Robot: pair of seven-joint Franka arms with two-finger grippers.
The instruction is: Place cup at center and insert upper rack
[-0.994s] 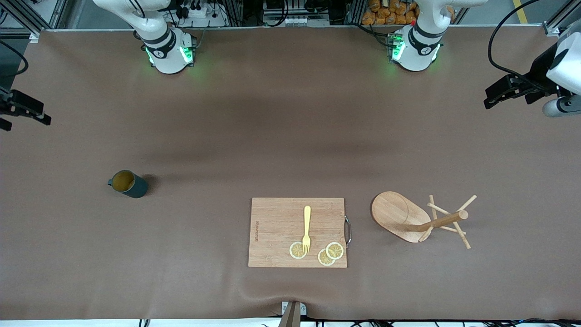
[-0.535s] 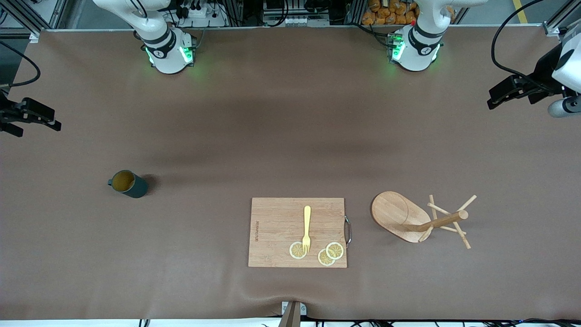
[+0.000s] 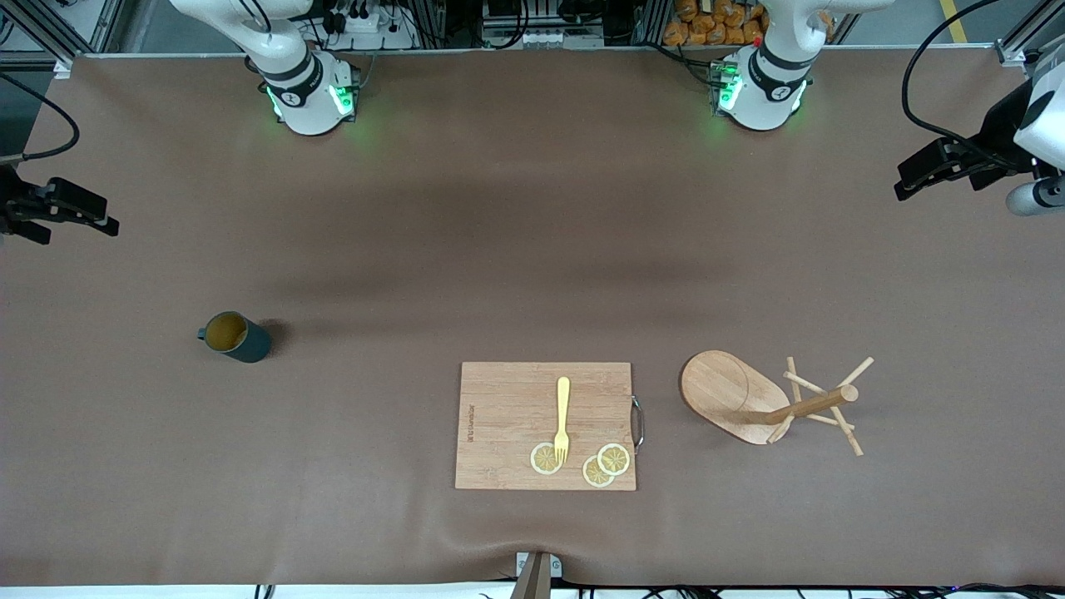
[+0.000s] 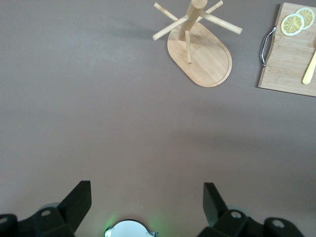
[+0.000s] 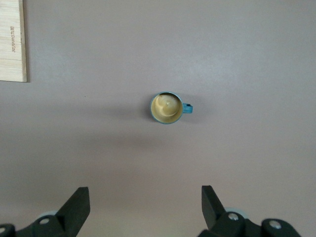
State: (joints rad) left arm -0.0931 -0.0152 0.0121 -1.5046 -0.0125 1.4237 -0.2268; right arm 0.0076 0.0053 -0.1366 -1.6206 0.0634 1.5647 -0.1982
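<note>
Grippers, left (image 3: pixel 907 185) and right (image 3: pixel 100 220), open, high at table ends; cup (image 3: pixel 236 336), upper rack (image 3: pixel 770 402) unobstructed.

You have the cup (image 3: pixel 236 336) standing upright toward the right arm's end of the table (image 3: pixel 516 225), well apart from everything else. The cutting board (image 3: pixel 507 424) lies nearer the front camera, with a fork (image 3: pixel 562 418) and three lemon slices (image 3: pixel 613 458) on it. Just beside the board, toward the left arm's end, the mug tree (image 3: pixel 749 399) stands on its base.
</note>
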